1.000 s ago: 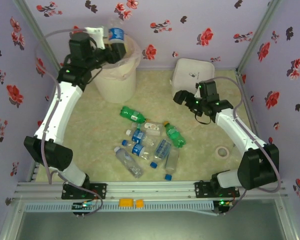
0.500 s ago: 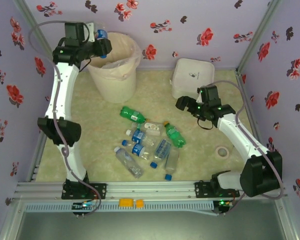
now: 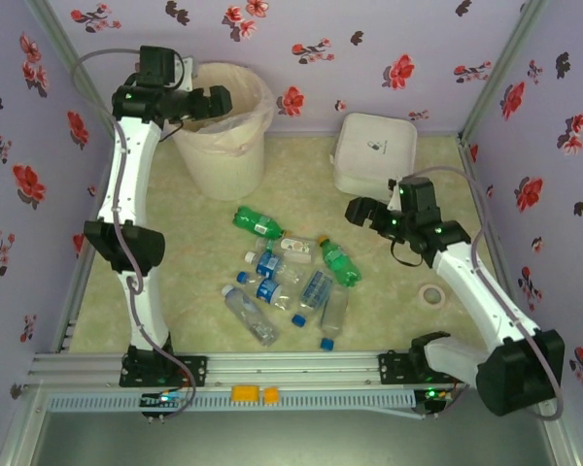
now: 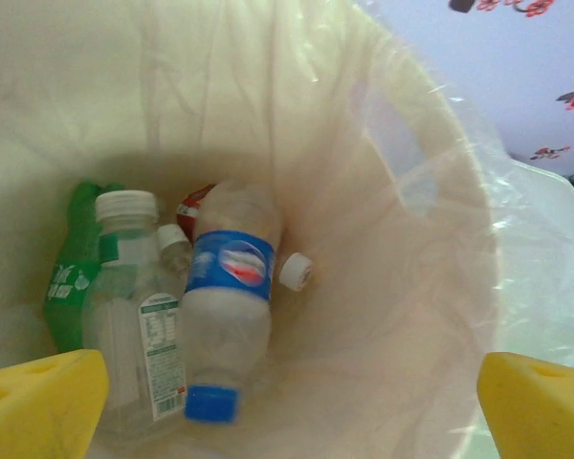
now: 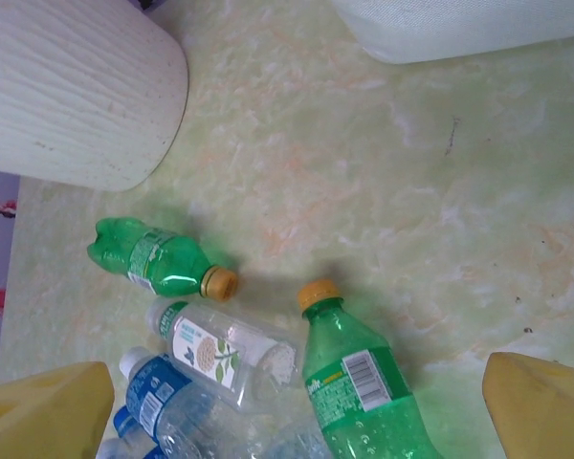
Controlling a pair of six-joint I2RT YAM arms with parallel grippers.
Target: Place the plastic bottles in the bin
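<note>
Left wrist view shows the left gripper (image 4: 287, 402) wide open and empty over the bin (image 4: 440, 239), with a blue-label bottle (image 4: 228, 296) lying inside. The right gripper (image 5: 287, 406), also open and empty, hangs above a green bottle (image 5: 359, 382); a skewed closing could roll it away.

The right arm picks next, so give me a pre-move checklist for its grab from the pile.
1. Left gripper empty, jaws open over the bin: ok.
2. Blue-label bottle lying inside the bin, below the rim: ok.
3. Right gripper open, nothing held: ok.
4. Green bottle with the orange cap under the right gripper, neck end free: ok.
5. Table cleared of bottles: not ok, a pile lies there.
</note>
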